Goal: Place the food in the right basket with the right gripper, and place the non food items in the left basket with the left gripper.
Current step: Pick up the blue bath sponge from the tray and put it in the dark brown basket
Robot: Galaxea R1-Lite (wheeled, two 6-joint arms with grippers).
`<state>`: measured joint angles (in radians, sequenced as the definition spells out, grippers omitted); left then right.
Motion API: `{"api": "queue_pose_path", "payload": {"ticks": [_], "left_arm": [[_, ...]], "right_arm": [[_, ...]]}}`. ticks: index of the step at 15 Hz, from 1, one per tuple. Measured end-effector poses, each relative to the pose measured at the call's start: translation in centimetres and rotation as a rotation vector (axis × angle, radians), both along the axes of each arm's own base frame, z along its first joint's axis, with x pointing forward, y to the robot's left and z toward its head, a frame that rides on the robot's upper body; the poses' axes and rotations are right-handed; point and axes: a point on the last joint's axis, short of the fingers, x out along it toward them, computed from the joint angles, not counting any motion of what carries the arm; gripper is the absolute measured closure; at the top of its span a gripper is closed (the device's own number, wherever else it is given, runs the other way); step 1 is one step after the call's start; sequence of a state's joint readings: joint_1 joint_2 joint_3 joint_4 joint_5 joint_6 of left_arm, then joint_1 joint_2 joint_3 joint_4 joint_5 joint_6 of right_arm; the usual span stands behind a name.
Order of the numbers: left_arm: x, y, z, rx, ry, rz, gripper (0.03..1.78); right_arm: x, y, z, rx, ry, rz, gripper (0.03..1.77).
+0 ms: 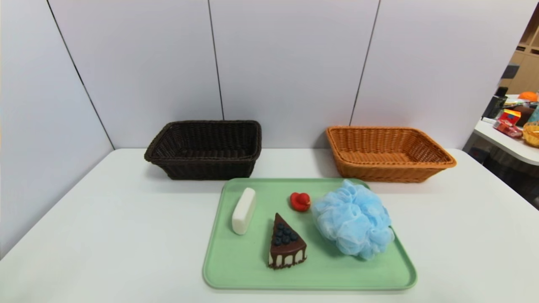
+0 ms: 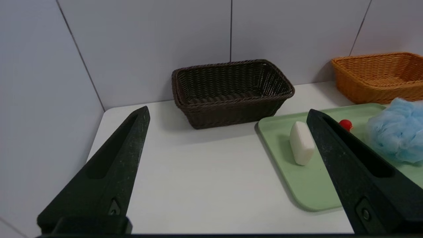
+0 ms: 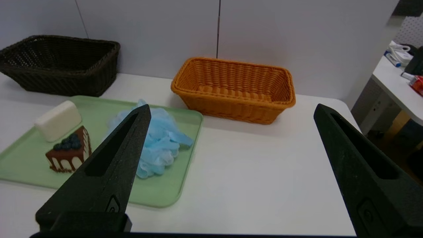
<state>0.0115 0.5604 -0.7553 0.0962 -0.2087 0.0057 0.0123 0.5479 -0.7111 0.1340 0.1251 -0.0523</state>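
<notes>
The cake (image 1: 287,242) lies on the tray (image 1: 337,283) between soap (image 1: 244,211) and puff (image 1: 353,219), best gripped by its sides, clear of the puff, with the right gripper (image 3: 233,107), held tray-side with fingers spread and empty.

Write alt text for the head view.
A green tray holds a slice of chocolate cake, a white soap bar, a red rubber duck and a light-blue bath puff. Behind it, an empty dark brown basket stands left and an empty orange-tan basket right.
</notes>
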Motion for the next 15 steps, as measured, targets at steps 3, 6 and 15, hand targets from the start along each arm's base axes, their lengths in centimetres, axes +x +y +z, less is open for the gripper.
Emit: {"api": "queue_pose_path", "payload": {"ticks": [3,6,15], "left_arm": [[6.1,-0.3,3.4,-0.001,0.102,-0.084,0.12],[11.3,-1.6,2.4,0.004,0.232,-0.19,0.12],[14.3,-5.3,-3.8,-0.059,0.392,-0.262,0.12]], "right_arm": [[5.2,0.7,3.7,-0.006,0.079,0.088,0.1],[9.7,3.3,3.2,-0.042,0.207,0.183,0.1],[14.4,7.7,-1.8,-0.058,0.401,0.275,0.09]]}}
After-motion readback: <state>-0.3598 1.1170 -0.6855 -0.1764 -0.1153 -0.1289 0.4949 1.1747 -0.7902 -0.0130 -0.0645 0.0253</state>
